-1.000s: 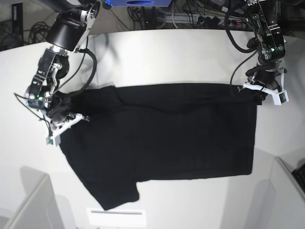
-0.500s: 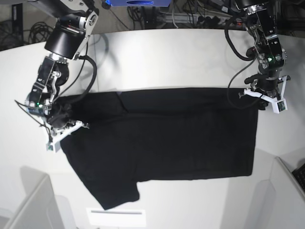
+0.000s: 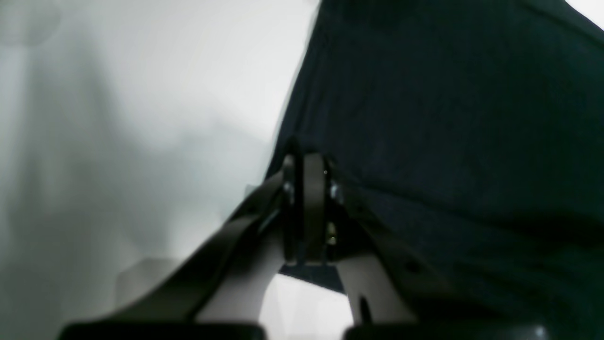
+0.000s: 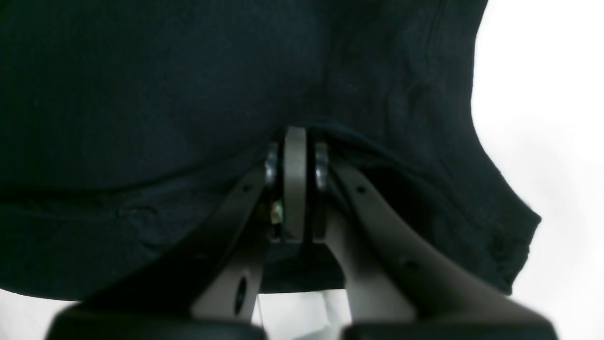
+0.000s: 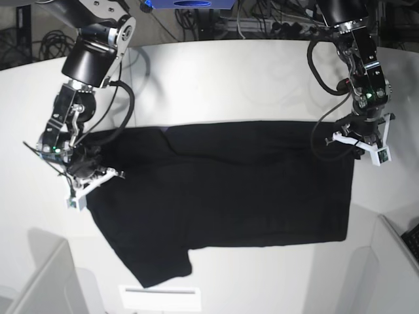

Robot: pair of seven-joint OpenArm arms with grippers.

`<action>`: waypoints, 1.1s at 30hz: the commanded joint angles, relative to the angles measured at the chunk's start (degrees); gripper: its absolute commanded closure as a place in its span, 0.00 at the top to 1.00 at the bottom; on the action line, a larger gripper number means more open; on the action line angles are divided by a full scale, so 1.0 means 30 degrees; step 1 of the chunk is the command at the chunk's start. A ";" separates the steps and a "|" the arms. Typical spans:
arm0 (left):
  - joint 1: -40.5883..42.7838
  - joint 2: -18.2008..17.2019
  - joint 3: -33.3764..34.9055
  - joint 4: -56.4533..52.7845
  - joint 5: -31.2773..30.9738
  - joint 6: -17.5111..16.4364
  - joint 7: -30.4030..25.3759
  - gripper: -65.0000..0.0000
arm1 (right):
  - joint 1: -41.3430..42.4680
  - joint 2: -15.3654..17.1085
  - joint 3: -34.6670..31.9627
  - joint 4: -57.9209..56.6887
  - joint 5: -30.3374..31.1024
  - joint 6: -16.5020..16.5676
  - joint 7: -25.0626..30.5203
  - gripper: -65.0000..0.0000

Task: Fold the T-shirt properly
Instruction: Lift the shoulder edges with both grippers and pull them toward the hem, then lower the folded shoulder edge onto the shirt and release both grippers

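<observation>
T-shirt [image 5: 229, 190] lies spread flat at middle of table [image 5: 216, 78]. I have left gripper [image 5: 359, 142] and right gripper [image 5: 87, 181] clamped on its far corners. Cloth soft, light, saggy; I judge hem and shoulder seams best holds.

You see the black T-shirt [image 5: 222, 190] spread flat across the white table [image 5: 229, 78], one sleeve reaching toward the near edge. Your right gripper [image 5: 88, 183] pinches its left-hand edge; your left gripper [image 5: 360, 145] is closed on the far right-hand corner.
</observation>
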 commanded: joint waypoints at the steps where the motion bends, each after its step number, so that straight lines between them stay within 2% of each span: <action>1: -0.0333 -0.0246 -0.0081 -0.0012 0.0010 0.0041 -0.0395 0.00 | 0.0674 0.0134 -0.0047 0.0260 0.0142 0.0018 0.0390 0.00; 4: -0.0567 -0.0246 -0.0081 -0.0803 0.0010 0.0041 -0.0395 0.00 | 0.0733 0.0134 -0.0047 0.0260 0.0142 0.0018 0.0712 0.00; 7: -0.0948 -0.0246 -0.0081 -0.1096 0.0010 0.0041 -0.0395 0.00 | 0.0733 0.0574 -0.0047 0.0202 0.0142 0.0018 0.1239 0.00; 21: -0.1446 -0.0246 -0.0081 -0.1184 0.0010 0.0041 -0.0395 0.00 | 0.0733 0.0662 -0.0047 -0.1058 0.0142 0.0018 0.1533 0.00; 22: -0.1417 -0.0246 -0.0081 -0.1096 0.0010 0.0041 -0.0395 0.00 | 0.0733 0.0662 -0.0047 -0.1000 0.0142 0.0018 0.1533 0.08; 24: -0.1388 -0.0246 -0.0081 -0.1008 0.0010 0.0041 -0.0395 0.00 | 0.0733 0.0662 -0.0018 -0.0941 0.0142 0.0018 0.1562 0.29; 26: -0.1388 -0.0246 -0.0081 -0.1008 0.0010 0.0041 -0.0395 0.14 | 0.0733 0.0662 0.0041 -0.0912 0.0142 0.0018 0.1591 0.46; 27: -0.1446 -0.0246 -0.0081 -0.1037 0.0010 0.0041 -0.0395 0.26 | 0.0733 0.0808 0.0070 -0.0912 0.0142 0.0018 0.1591 0.51; 31: -0.1593 -0.0246 -0.0286 -0.0979 0.0010 0.0041 -0.0395 0.66 | 0.0615 0.1072 0.0070 -0.0912 0.0142 0.0018 0.2353 0.52; 33: -0.1622 -0.0627 -0.0286 -0.0451 0.0010 0.0041 -0.0395 0.83 | 0.0147 0.1219 0.0129 -0.0443 0.0142 0.0018 0.2968 0.52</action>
